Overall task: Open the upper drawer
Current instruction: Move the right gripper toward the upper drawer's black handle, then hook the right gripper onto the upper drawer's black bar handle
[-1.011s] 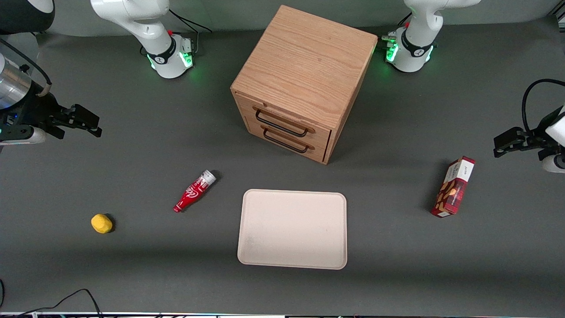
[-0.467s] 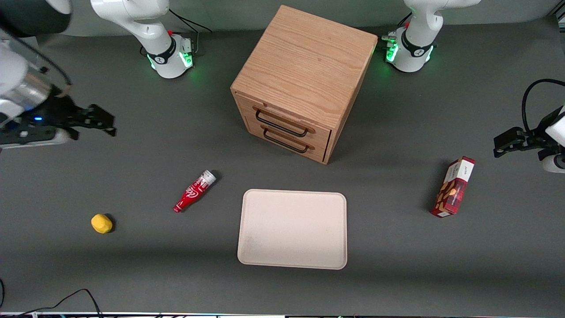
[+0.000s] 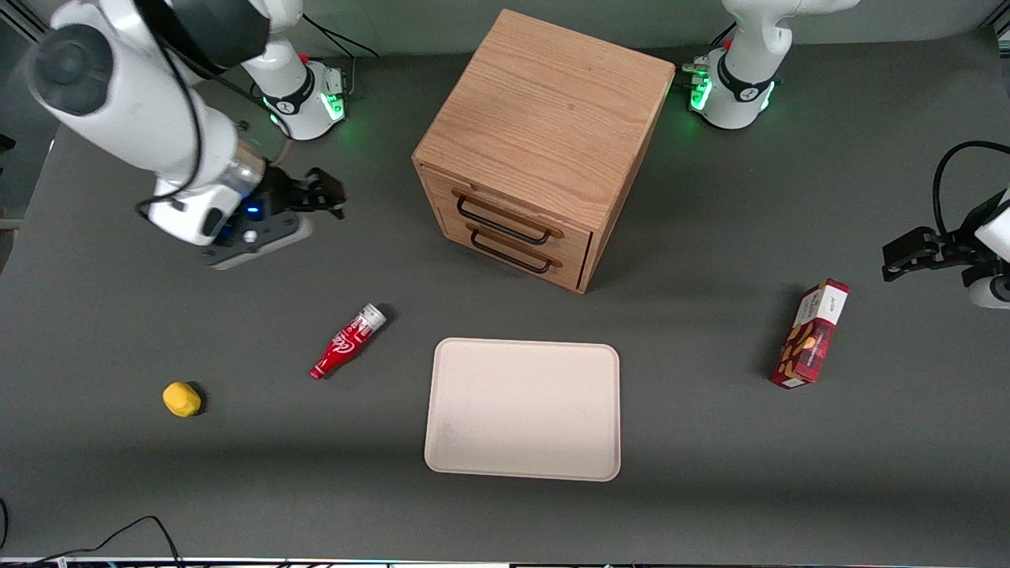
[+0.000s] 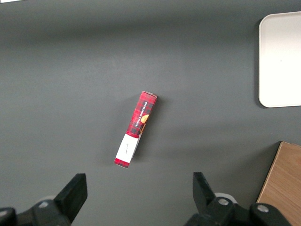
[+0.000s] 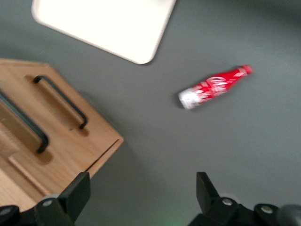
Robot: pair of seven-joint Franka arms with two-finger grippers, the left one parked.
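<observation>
The oak cabinet (image 3: 544,118) stands at the middle of the table's back. The upper drawer (image 3: 517,214) is closed, with its thin black bar handle (image 3: 503,223) above the lower drawer's handle (image 3: 509,255). My gripper (image 3: 330,199) hovers above the table beside the cabinet, toward the working arm's end and clear of the handles. It is open with nothing between its fingers. In the right wrist view the gripper (image 5: 141,183) is over bare table next to the cabinet's corner, with the upper drawer's handle (image 5: 26,118) in sight.
A red bottle (image 3: 348,341) (image 5: 215,86) lies nearer the front camera than the gripper. A cream tray (image 3: 522,409) lies in front of the cabinet. A yellow lump (image 3: 181,398) sits toward the working arm's end, a red box (image 3: 813,333) toward the parked arm's.
The right arm has swung in from the working arm's end of the table toward the cabinet. The drawers have not moved.
</observation>
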